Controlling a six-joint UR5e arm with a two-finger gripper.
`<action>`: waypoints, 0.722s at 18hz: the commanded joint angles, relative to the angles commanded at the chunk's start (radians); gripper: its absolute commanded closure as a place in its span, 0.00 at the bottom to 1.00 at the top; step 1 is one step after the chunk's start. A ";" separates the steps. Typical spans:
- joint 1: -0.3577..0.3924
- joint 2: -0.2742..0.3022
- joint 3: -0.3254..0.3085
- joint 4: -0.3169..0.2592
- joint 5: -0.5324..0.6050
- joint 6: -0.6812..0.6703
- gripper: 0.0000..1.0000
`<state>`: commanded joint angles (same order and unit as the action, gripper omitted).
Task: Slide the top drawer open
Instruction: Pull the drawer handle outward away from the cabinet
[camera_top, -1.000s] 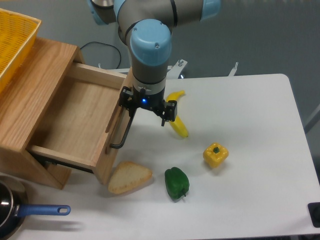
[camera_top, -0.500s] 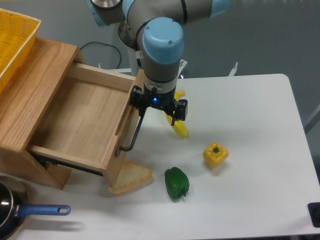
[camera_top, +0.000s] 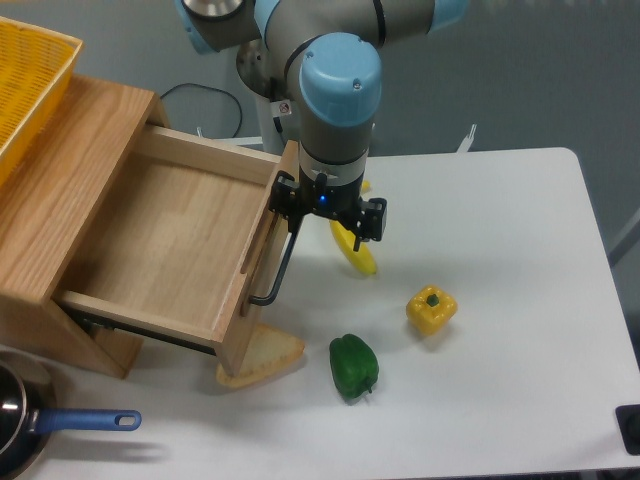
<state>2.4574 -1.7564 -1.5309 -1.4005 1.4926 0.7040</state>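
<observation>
The top drawer (camera_top: 160, 240) is a light oak box with a bare wooden interior, pulled well out of its cabinet (camera_top: 60, 190) toward the right. A long black bar handle (camera_top: 274, 277) runs along its front panel (camera_top: 258, 285). My gripper (camera_top: 316, 213) hangs straight down over the upper end of that handle, under the blue wrist joint. Its jaws are open around the bar, and the fingers are visible beneath the gripper body.
A yellow basket (camera_top: 30, 80) rests on the cabinet top. A banana (camera_top: 357, 252) lies partly beneath the gripper. A bread slice (camera_top: 272, 355) is partly under the drawer front. A green pepper (camera_top: 354, 367), a yellow pepper (camera_top: 431, 309) and a blue-handled pan (camera_top: 85, 421) sit nearby.
The gripper has moved right with the handle, and the drawer has slid further out. The drawer front now covers more of the bread slice.
</observation>
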 joint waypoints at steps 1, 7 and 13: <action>0.005 0.000 0.000 -0.003 0.000 0.012 0.00; 0.029 0.000 0.000 -0.002 0.000 0.034 0.00; 0.037 0.002 0.000 -0.003 0.000 0.040 0.00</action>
<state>2.4942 -1.7549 -1.5309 -1.4036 1.4926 0.7440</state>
